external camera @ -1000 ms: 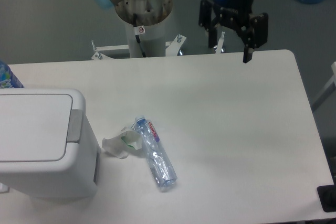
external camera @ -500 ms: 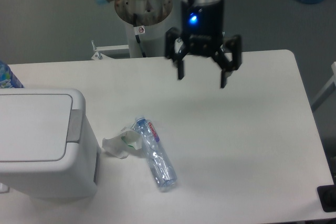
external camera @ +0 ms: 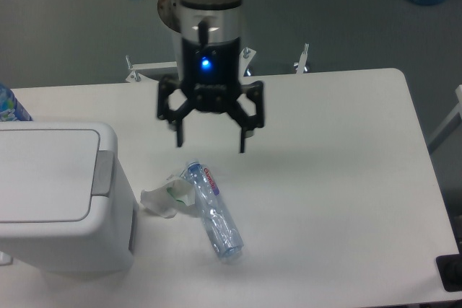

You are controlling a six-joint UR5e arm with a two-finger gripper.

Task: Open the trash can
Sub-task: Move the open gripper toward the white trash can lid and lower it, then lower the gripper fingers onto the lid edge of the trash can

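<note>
crushed bottle [external camera: 214,210] with a red-and-blue label, print too small to read

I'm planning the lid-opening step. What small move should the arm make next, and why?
Probably keep sliding left toward the trash can: its lid is flat and closed, while the open, empty claw hangs above the table near the bottle, well right of the lid's grey strip.

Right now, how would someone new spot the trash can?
On the white table, look to the left edge. The large boxy white plastic trash can sits there, flat lid shut, beside a clear crushed plastic bottle; it is far bulkier.
</note>
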